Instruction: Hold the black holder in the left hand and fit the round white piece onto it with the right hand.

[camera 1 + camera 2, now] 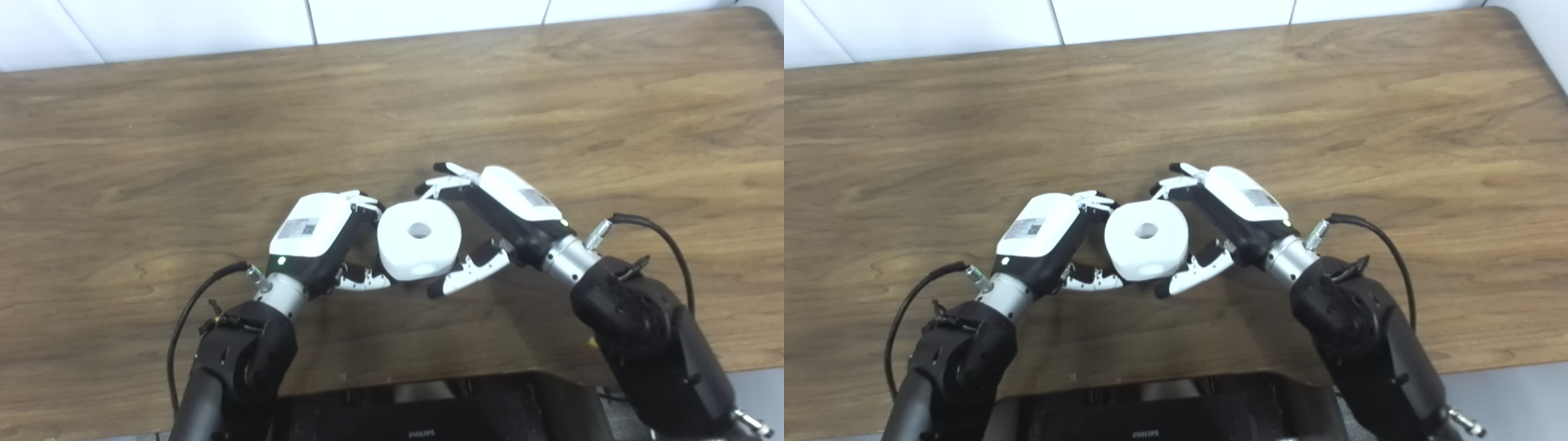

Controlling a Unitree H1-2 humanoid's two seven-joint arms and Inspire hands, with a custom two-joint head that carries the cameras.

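Round white piece (419, 239) sits between the two hands near the front middle of the wooden table (184, 122). It is a thick, smooth disc with rounded edges, plain white, with a round hole through the centre of its upper face and a shallow dent low on the side wall that faces the camera. Its upper face tilts slightly toward the camera. Whether it rests on the table or is lifted clear cannot be told from either view.

Black holder — not distinguishable in either view; anything under or behind the white piece is hidden by it and by the fingers.

Left hand (318, 236) lies palm inward just left of the piece. Its fingers curl round the far left edge of the disc and its thumb reaches under the near left edge, touching it. The fingers are closed in, but on what exactly cannot be told.

Right hand (499, 217) comes in from the right, tilted, palm toward the piece. Its fingers (447, 177) spread past the far right edge of the disc; its thumb (468, 272) lies along the near right edge. The hand is partly apart — cupping the piece on that side, in contact or very nearly so.
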